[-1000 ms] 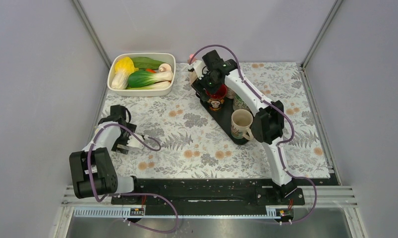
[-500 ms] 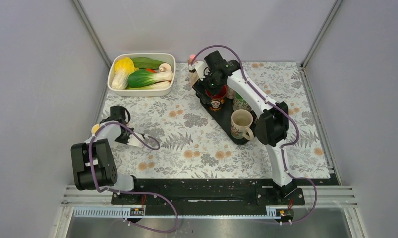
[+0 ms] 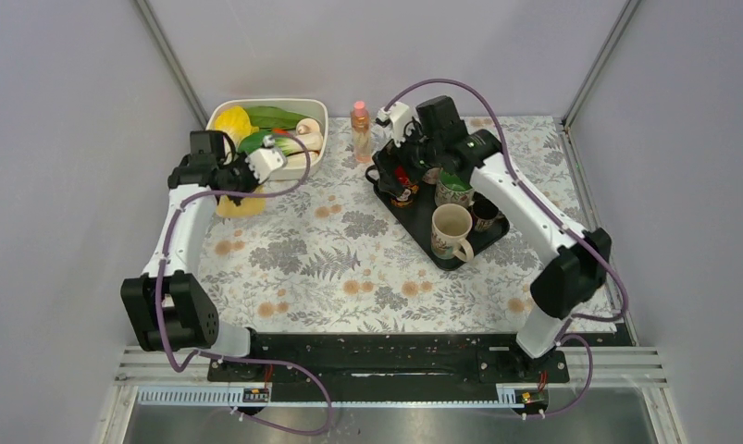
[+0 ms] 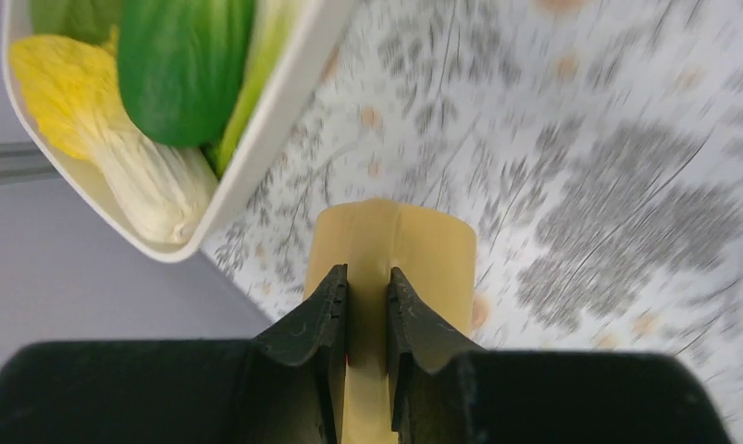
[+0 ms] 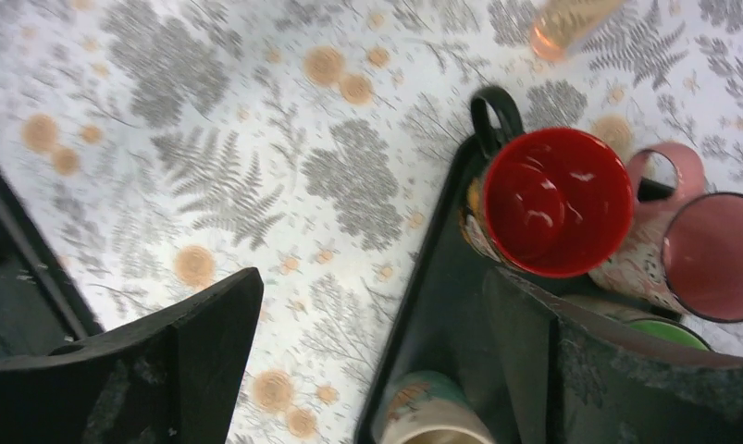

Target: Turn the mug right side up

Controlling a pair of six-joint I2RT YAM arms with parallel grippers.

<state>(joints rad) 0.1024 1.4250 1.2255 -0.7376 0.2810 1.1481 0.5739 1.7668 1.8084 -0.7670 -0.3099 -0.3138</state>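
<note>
A yellow mug (image 4: pixel 423 254) hangs in my left gripper (image 4: pixel 367 289), whose jaws are shut on its handle strip. In the top view the mug (image 3: pixel 239 205) sits under the left gripper (image 3: pixel 230 185), just in front of the white bowl. I cannot tell which end of the mug faces up. My right gripper (image 5: pixel 372 324) stands open over the black tray's left edge, close to a red-lined mug (image 5: pixel 552 199), with nothing between its fingers. In the top view the right gripper (image 3: pixel 406 159) is at the tray's far end.
The white bowl (image 3: pixel 256 104) of vegetables stands at the back left. The black tray (image 3: pixel 418 222) carries a cream mug (image 3: pixel 451 231), a pink mug (image 5: pixel 714 254) and other cups. A small bottle (image 3: pixel 359 129) stands beside the tray's far end.
My left arm has swung from the near left of the table up to the bowl, its gripper now shut on the yellow mug. My right gripper has drawn back from the red-lined mug and opened wider.
</note>
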